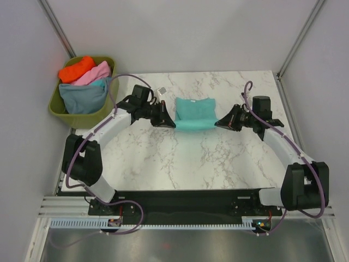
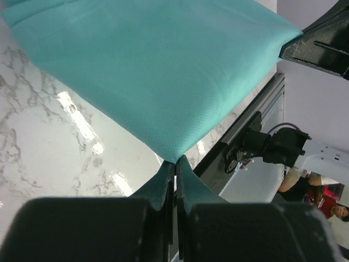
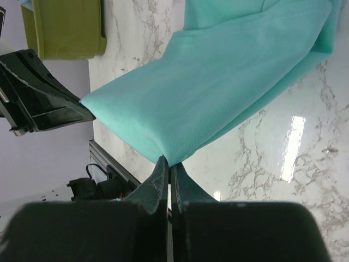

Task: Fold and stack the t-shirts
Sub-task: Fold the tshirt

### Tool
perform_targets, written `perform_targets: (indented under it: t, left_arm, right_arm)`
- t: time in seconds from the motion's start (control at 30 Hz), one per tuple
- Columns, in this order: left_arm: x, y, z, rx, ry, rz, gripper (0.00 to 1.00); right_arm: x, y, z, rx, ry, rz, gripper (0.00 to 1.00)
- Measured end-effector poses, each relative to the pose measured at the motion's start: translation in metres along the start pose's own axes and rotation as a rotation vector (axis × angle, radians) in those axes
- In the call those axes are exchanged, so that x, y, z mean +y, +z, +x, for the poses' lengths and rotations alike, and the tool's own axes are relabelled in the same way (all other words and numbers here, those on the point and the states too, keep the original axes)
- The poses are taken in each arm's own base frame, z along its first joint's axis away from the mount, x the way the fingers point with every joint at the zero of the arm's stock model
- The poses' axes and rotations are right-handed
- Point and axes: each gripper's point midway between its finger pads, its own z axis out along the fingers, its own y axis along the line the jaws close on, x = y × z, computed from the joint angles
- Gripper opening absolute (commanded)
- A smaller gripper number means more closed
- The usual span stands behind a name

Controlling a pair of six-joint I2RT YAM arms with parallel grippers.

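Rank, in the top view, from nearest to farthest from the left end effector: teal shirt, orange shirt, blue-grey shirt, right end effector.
1. Teal shirt: pinched by the left end effector, mid-table.
2. Right end effector: at the shirt's opposite corner.
3. Blue-grey shirt: in the tub, near side.
4. Orange shirt: tub's far end.

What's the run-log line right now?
phase: folding | left end effector: shut on teal-green t-shirt corner | right end effector: shut on other corner | near edge lifted over marble table | olive-green tub: other t-shirts waiting

Left gripper (image 2: 175, 162) and right gripper (image 3: 168, 162) face each other, clamped on teal t-shirt (image 1: 194, 111).
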Motion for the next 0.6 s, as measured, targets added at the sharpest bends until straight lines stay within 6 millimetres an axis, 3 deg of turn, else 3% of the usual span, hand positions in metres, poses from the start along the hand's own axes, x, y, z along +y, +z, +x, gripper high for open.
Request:
perform_targets:
  t: [0.17,0.3,0.43,0.6]
  left_arm:
    - [-0.019,-0.01,0.014,0.001,0.037,0.026,0.02]
    - [-0.016,-0.013,0.009,-0.012,0.03,0.023,0.02]
    - [-0.001,-0.005,-0.018,-0.035,0.003,-0.007,0.02]
    - [0.029,0.025,-0.07,-0.061,-0.022,-0.046,0.02]
  right_arm:
    - [0.009,-0.019,0.013,-0.021,-0.012,-0.011,0.0]
    - [0.007,-0.015,0.01,-0.018,-0.009,-0.008,0.0]
    - [-0.007,0.008,-0.008,0.01,0.022,0.016,0.0]
    - [-0.027,0.044,-0.045,0.016,0.027,0.042,0.0]
